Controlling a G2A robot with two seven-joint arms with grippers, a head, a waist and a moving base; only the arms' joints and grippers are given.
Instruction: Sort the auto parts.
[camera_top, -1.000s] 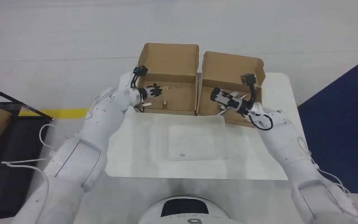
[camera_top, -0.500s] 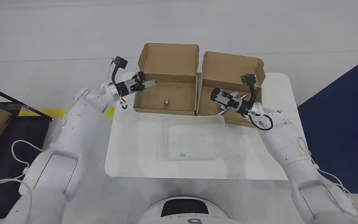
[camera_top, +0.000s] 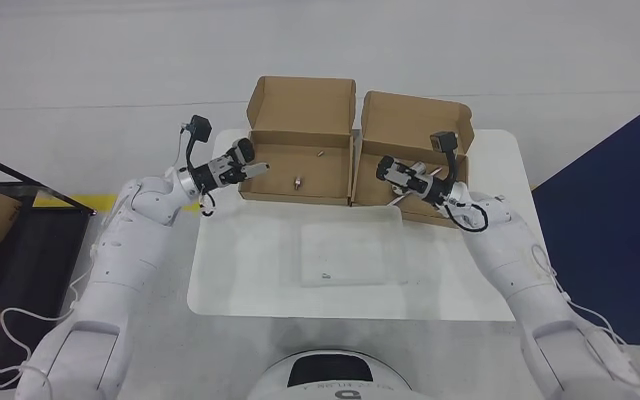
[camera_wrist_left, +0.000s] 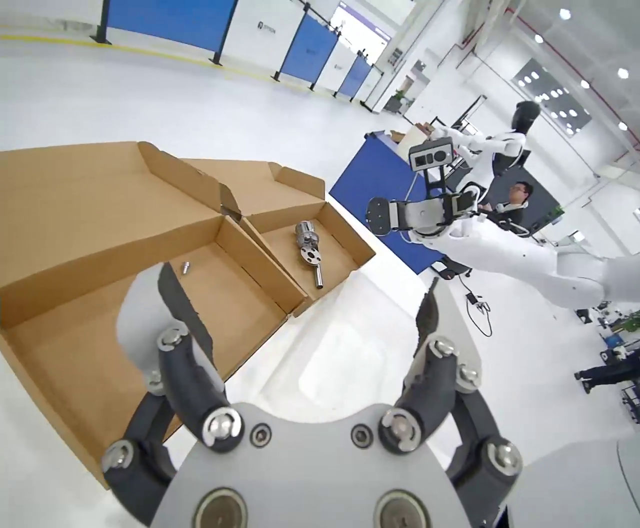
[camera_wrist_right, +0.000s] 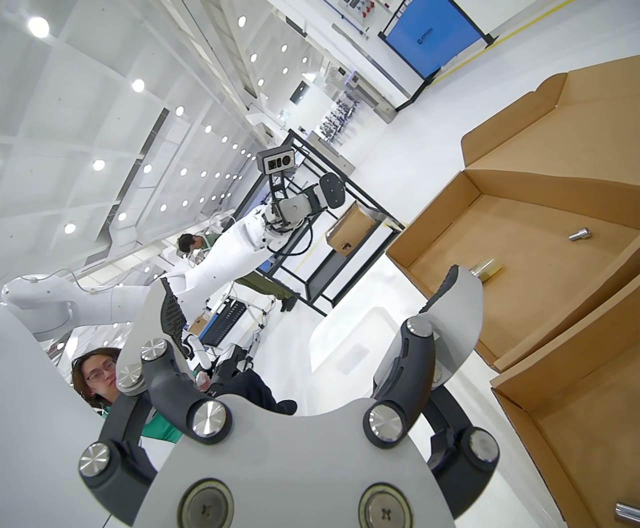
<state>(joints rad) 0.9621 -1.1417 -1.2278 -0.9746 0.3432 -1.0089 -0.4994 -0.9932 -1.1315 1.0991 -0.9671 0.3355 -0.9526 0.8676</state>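
Two open cardboard boxes stand side by side at the table's far edge. The left box (camera_top: 275, 180) holds a small silver bolt (camera_top: 320, 153) and a short stubby part (camera_top: 297, 182); both lie loose on its floor, bolt (camera_wrist_right: 580, 233) and stubby part (camera_wrist_right: 485, 268). The right box (camera_top: 455, 165) holds a flanged metal shaft (camera_wrist_left: 310, 250). My left gripper (camera_top: 260, 168) hovers open at the left box's outer wall, nothing between its fingers (camera_wrist_left: 170, 300). Open and empty too, my right gripper (camera_top: 384, 171) hangs over the right box's inner end.
A clear shallow tray (camera_top: 345, 253) lies in the middle of the white table (camera_top: 240, 280), in front of the boxes. Both box lids stand up at the back. A black rack (camera_top: 20, 230) stands off the table's left side.
My left gripper has drawn back leftward out of the left box to its outer wall, leaving the stubby part on the box floor. The right arm has kept still.
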